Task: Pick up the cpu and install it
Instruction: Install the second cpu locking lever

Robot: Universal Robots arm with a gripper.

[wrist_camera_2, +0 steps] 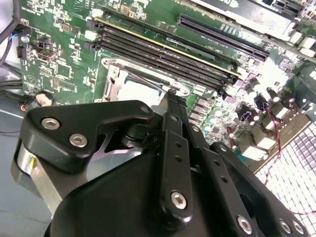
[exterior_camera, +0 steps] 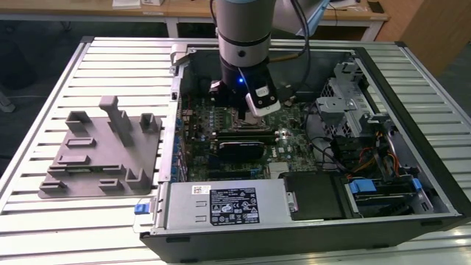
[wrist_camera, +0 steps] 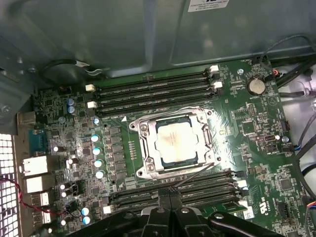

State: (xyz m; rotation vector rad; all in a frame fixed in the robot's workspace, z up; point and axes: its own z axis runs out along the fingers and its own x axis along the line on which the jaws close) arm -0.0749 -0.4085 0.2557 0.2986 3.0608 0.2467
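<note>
The cpu [wrist_camera: 175, 143] lies flat in the metal-framed socket [wrist_camera: 144, 148] on the green motherboard, its silvery top plate facing up. It also shows in the second wrist view as the cpu [wrist_camera_2: 136, 91] just beyond the fingertips. My gripper [wrist_camera: 170, 193] hovers a little to one side of the socket, over the memory slots, with its two black fingers [wrist_camera_2: 174, 116] pressed together and nothing of the chip between them. A thin wire lever [wrist_camera: 193, 175] slants from the socket's corner to the fingertips; whether it is pinched I cannot tell. In the exterior view the arm [exterior_camera: 243, 49] reaches down into the open computer case.
A grey plastic tray [exterior_camera: 103, 157] with upright blocks sits on the slatted table at the exterior view's left. Inside the case [exterior_camera: 383, 66] are memory slots [wrist_camera: 153, 91], a silver-grey power supply [exterior_camera: 220, 204], a drive cage [exterior_camera: 346, 99] and loose cables [exterior_camera: 368, 160].
</note>
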